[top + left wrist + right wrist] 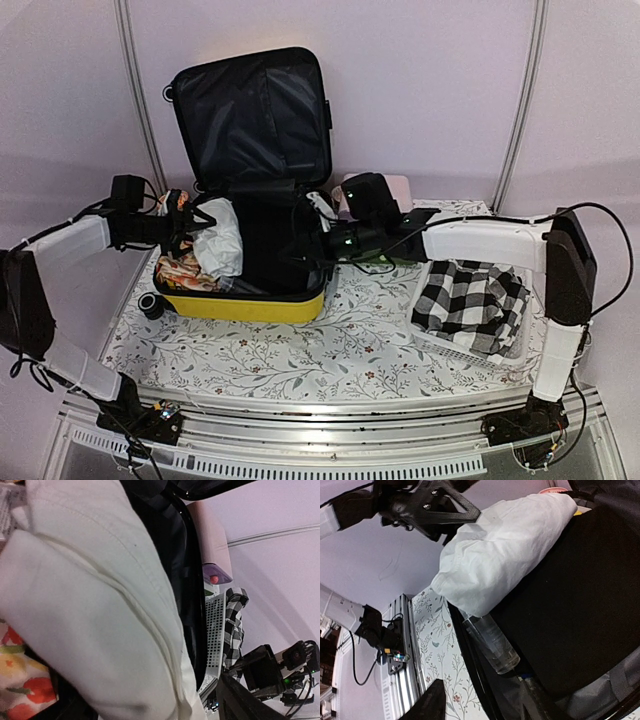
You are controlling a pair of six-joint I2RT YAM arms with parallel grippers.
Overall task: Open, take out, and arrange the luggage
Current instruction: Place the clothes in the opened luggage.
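**A:** Where is the luggage?

**B:** The glossy yellow hard-shell suitcase point(245, 305) lies open on the left half of the worktop point(300, 365). Its lid stands upright toward the back wall and shows slack black fabric lining. A round black wheel point(152, 305) sticks out at the near left corner.

**A:** And inside it?

**B:** A crumpled white cotton cloth point(218, 240) with stitched seams is heaped on the left side. It lies over a thin floral-printed fabric point(180, 270) in red, orange and yellow. A clear plastic cup point(492, 645) lies on its side just under the white cloth's edge, by the near rim. The rest of the base is matt black fabric.

**A:** The fingers?

**B:** The left fingers point(195, 222) are at the white cloth, and they are apart, not clamped on it. The right fingers point(312, 245) reach in from the right and stand apart over the black lining.

**A:** What about the surface and the room?

**B:** The worktop has a white cover printed with leafy sprigs. On its right, a black-and-white checked cloth point(470, 300) is piled in a white mesh plastic basket point(440, 348). A small pale pink box point(400, 185) sits behind the right arm. The walls are pale lilac panels divided by grey poles, and a ribbed aluminium rail point(330, 425) along the near edge carries both arm bases.
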